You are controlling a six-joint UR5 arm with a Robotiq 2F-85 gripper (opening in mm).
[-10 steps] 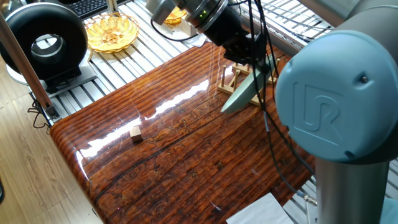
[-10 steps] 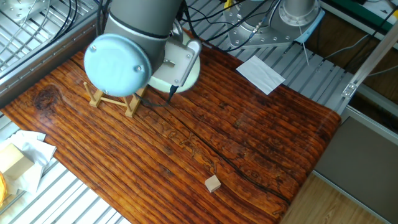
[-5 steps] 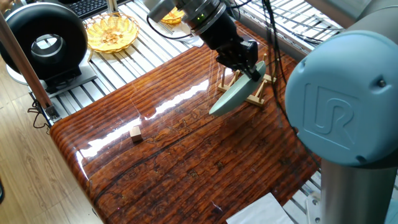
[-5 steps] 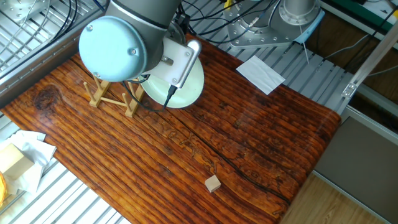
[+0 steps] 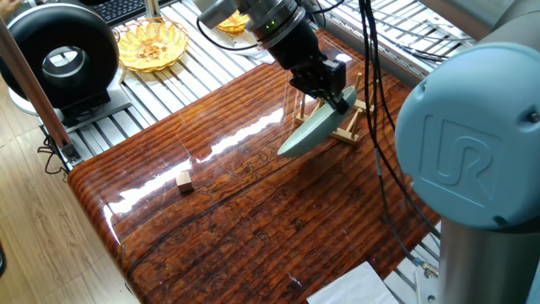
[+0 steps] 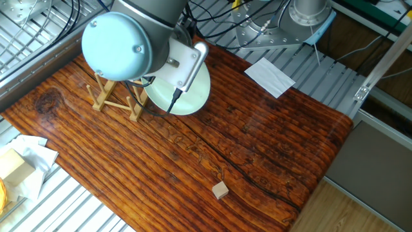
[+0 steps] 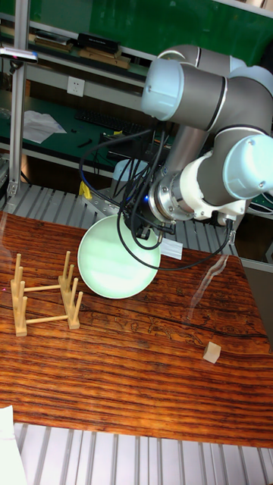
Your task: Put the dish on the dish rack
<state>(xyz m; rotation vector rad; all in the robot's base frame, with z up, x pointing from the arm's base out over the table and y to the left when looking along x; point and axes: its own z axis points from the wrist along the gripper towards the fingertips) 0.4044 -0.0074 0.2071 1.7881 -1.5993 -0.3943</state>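
The pale green dish (image 5: 305, 137) hangs tilted on its edge just above the table, with my gripper (image 5: 337, 91) shut on its upper rim. The wooden dish rack (image 5: 348, 121) stands right behind it, partly hidden by the dish and the gripper. In the other fixed view, the dish (image 6: 193, 96) shows to the right of the dish rack (image 6: 116, 98), and the arm covers its top. From the tall fixed view, the dish (image 7: 114, 259) faces the camera, right of the dish rack (image 7: 45, 297), and the gripper (image 7: 153, 236) holds its right rim.
A small wooden cube (image 5: 184, 180) lies near the table's left front. A yellow wicker basket (image 5: 152, 42) and a black round device (image 5: 63, 55) sit beyond the table edge. A white paper (image 6: 270, 76) lies at the table's edge. Cables hang around the arm.
The gripper has carried the dish a little sideways and slightly lower. Most of that motion came early, with only a small shift in the last half second.
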